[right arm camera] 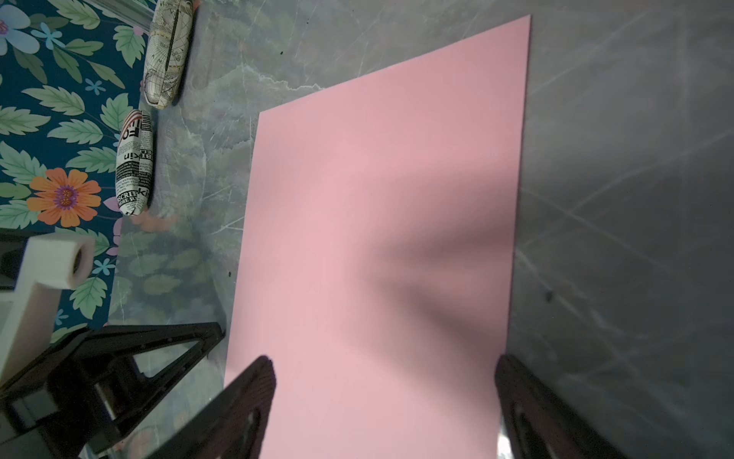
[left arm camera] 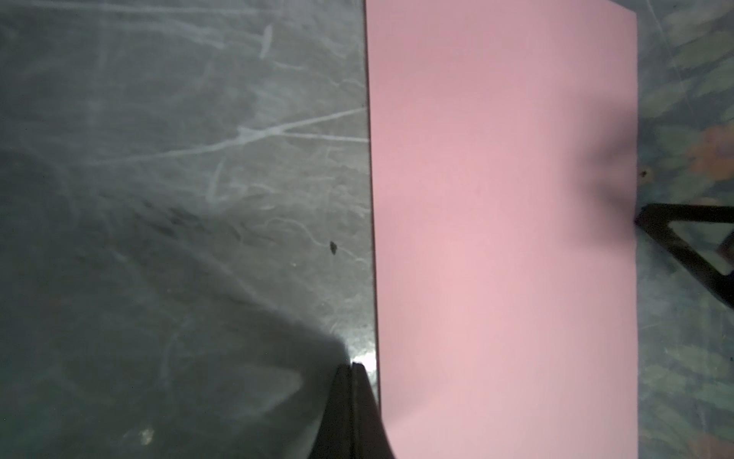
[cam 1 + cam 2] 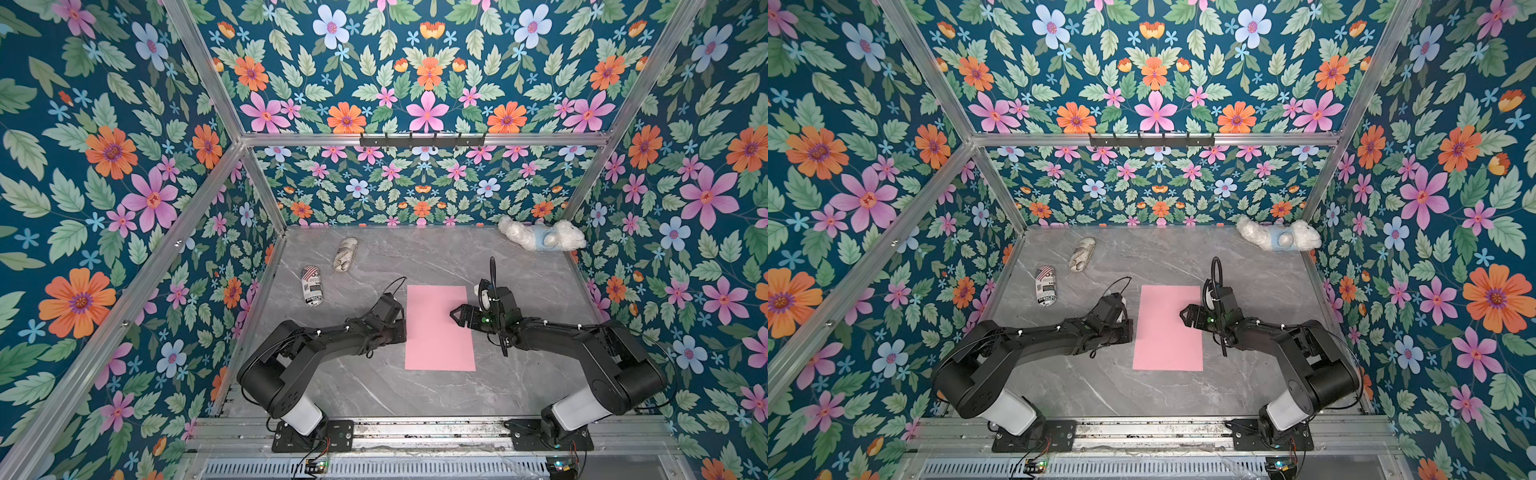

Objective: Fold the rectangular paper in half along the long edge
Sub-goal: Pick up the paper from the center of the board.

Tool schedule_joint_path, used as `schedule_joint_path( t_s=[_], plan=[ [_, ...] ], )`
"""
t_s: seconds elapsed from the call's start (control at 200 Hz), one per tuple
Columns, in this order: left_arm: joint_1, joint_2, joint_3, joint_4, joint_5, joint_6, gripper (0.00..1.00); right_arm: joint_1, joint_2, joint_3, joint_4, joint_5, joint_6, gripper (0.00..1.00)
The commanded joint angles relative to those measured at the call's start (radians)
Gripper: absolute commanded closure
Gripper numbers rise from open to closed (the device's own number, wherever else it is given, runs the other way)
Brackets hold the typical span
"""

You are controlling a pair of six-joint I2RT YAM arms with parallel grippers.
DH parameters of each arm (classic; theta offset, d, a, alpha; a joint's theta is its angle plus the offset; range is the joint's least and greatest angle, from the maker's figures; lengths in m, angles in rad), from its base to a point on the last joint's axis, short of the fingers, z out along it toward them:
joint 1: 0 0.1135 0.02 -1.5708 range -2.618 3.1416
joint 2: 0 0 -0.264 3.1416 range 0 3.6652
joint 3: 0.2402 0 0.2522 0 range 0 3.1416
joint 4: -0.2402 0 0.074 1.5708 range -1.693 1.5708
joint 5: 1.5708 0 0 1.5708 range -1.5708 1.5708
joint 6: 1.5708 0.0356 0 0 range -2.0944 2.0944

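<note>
On the grey table (image 3: 519,386), flat and unfolded, lay the rectangular paper (image 3: 439,328), plain pink, with its long edges running away from the arm bases. At the paper's left long edge was the left gripper (image 2: 352,367), jaws pressed together and holding nothing, its tip on the table just beside the edge. Over the paper's right long edge was the right gripper (image 3: 454,316), jaws spread wide and empty; whether it touched the sheet could not be told. Beyond the paper's far left corner, well apart from it, lay two printed cases (image 3: 311,286) (image 3: 345,254). Beyond its far right corner lay a white plush toy (image 3: 540,236). Judged step: raising one long edge so it could be carried across to the other. To do this well, the closed left tip would probably serve best as a wedge or a pin at its edge, since thin paper slides easily on a smooth top. The right jaws would need a shallow pinch at the margin only, with both corners of the lifted edge kept level. The edges ought to be matched before any crease was pressed.
</note>
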Motion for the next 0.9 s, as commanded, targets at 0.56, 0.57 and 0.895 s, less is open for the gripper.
schedule_joint_path(
  t_s=[0.56,0.57,0.895],
  plan=[
    [-0.008,-0.004,-0.004,-0.054,-0.018,0.025,0.98,0.014,0.002,0.015,-0.124,0.038,0.034,0.10],
    [-0.008,-0.004,-0.004,-0.054,-0.018,0.025,0.98,0.015,0.001,0.018,-0.134,0.048,0.035,0.10],
    [-0.015,-0.006,-0.002,-0.052,-0.015,0.014,0.99,0.022,-0.072,0.051,-0.297,0.177,0.094,0.09]
  ],
)
